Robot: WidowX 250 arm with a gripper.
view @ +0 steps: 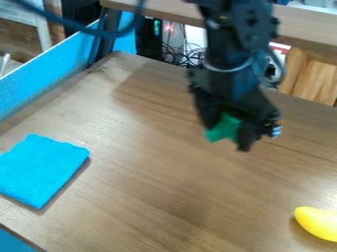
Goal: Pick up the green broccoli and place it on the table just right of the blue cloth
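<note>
The black gripper (227, 135) hangs over the upper right-middle part of the wooden table, pointing down. It is shut on a green object (224, 128), which shows between its fingers and sticks out a little at the lower left; what the object is, I cannot tell. A folded blue cloth (42, 169) lies flat on the table at the left, well away from the gripper. At the lower right edge of the view rests a yellow, rounded, elongated object (318, 224).
The wooden table (158, 162) is bordered at the left by a blue panel (49, 71). Behind its far edge are tangled cables (187, 53), a wooden box-like piece (316, 76) and a higher shelf (309, 24). A blue cable hangs at the top left.
</note>
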